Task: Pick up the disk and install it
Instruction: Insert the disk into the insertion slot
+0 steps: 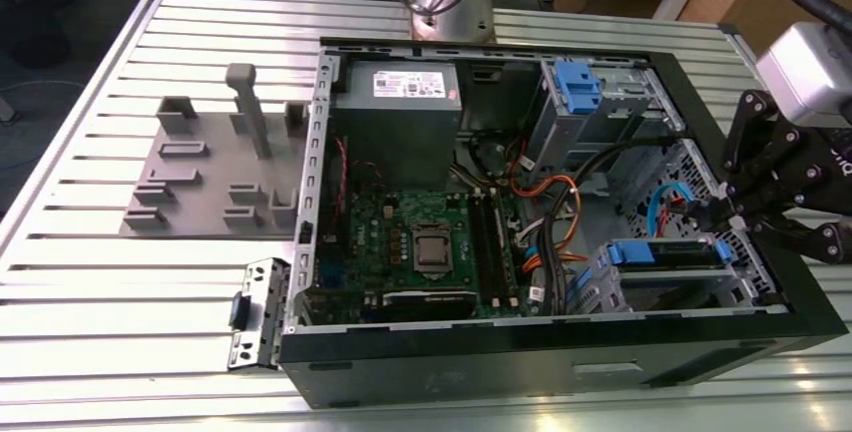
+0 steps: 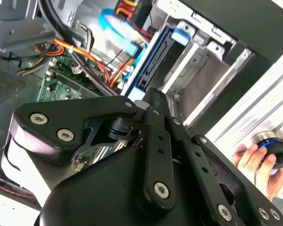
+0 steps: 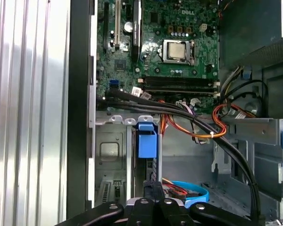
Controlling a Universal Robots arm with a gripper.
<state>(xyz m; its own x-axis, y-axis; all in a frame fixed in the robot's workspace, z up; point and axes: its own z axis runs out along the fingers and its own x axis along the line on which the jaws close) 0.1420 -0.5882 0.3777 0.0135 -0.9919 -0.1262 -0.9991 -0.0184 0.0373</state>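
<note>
Gripper [image 1: 740, 215] hangs at the 3 o'clock rim of the open computer case [image 1: 533, 352]. Its fingers are drawn close together in both wrist views [image 2: 153, 101], [image 3: 153, 188], with nothing seen between them.

Disk [image 1: 665, 257] sits in the drive bay at the case's 4 o'clock corner, blue bracket showing, just beside the fingertips.

White sticker [image 1: 413, 84] on the grey box at 12 o'clock; print not made out.

Black cables [image 3: 179, 113] and orange wires [image 3: 212, 134] cross beside the bay. Motherboard [image 1: 413, 242] lies toward 7 o'clock. Grey fixture [image 1: 200, 173] lies on the slatted table [image 1: 107, 302] at 9 o'clock. A person's hand [image 2: 254, 162] rests on a round knob [image 2: 270, 146].
</note>
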